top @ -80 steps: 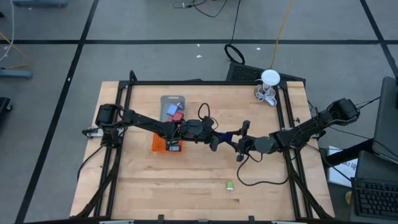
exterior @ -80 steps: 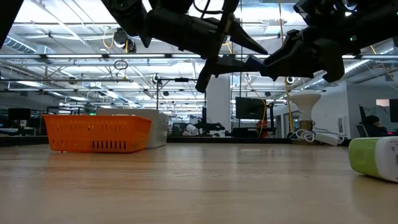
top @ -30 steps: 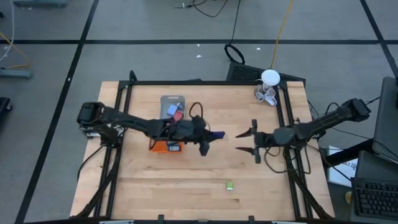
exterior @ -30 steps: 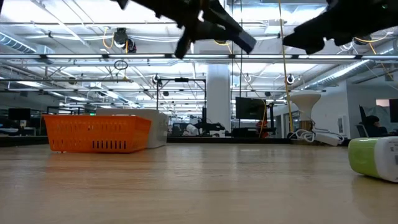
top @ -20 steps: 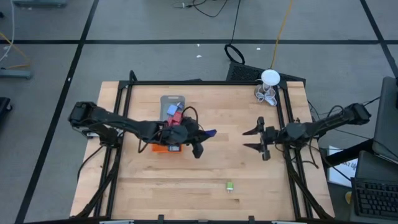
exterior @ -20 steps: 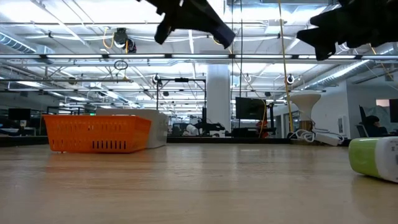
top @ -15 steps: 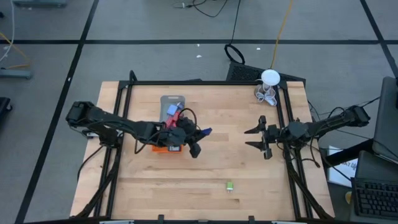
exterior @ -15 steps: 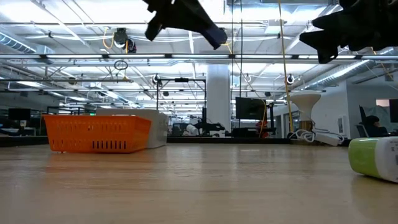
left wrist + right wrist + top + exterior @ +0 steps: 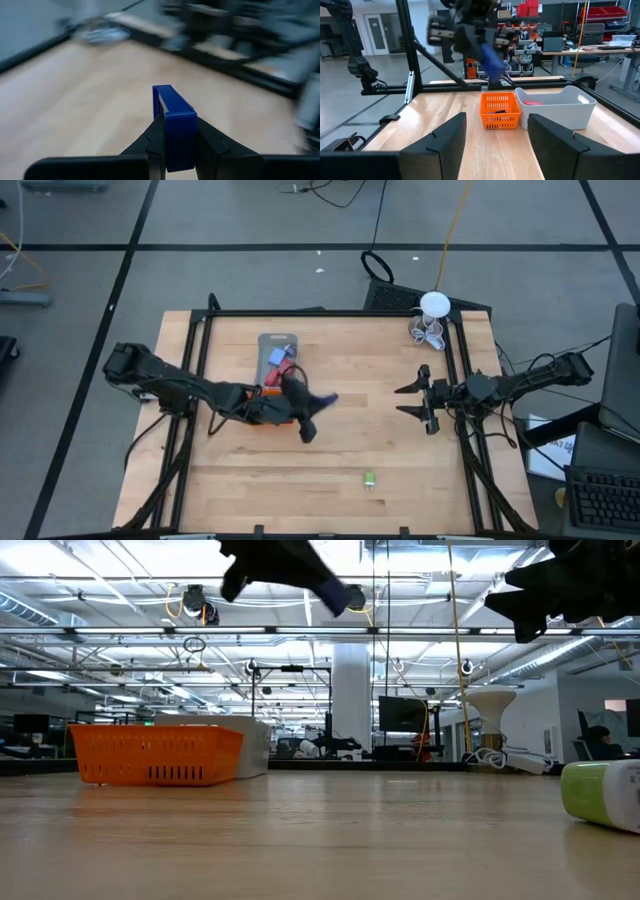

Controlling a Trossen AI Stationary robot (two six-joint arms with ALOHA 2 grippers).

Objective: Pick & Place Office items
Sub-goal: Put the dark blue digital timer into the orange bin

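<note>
Currently the left gripper (image 9: 318,402) is clamped on a blue block (image 9: 174,125), pinched by its lower part so most of it sticks out past the fingers (image 9: 148,143) — good for dropping it clear. It's held up off the table (image 9: 400,460), just beside the orange tray (image 9: 157,755), presumably en route there; the grey tray (image 9: 555,106) sits right behind the orange one with a red piece inside. Right gripper (image 9: 412,400) hangs on the right side of the table, jaws apart and empty, well away from the left arm, likely parked to keep the lane free. One green item (image 9: 369,478) lies alone near the front edge, not yet picked.
</note>
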